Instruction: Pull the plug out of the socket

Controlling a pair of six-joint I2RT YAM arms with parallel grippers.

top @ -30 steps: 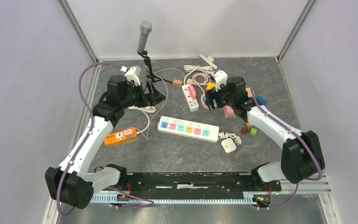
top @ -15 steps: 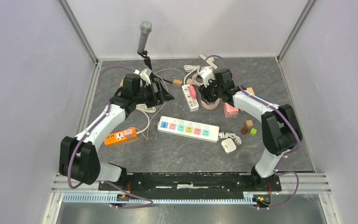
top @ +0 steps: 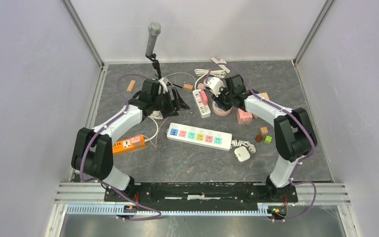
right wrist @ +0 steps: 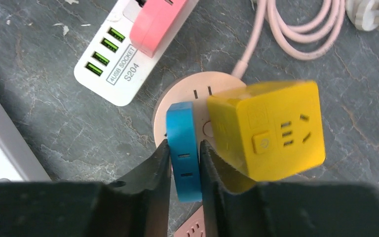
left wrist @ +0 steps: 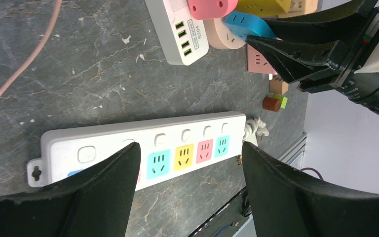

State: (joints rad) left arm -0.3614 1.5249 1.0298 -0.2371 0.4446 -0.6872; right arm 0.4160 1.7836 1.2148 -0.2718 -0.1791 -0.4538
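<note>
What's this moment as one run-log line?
right gripper: shut on blue plug | blue plug: in round pink socket | left gripper: open, empty

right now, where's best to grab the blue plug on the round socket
Pinch its two broad flat faces from above. The blue plug stands upright and thin on the round pink socket, with the yellow cube adapter close against one face, so a top-down approach probably fits best.
</note>
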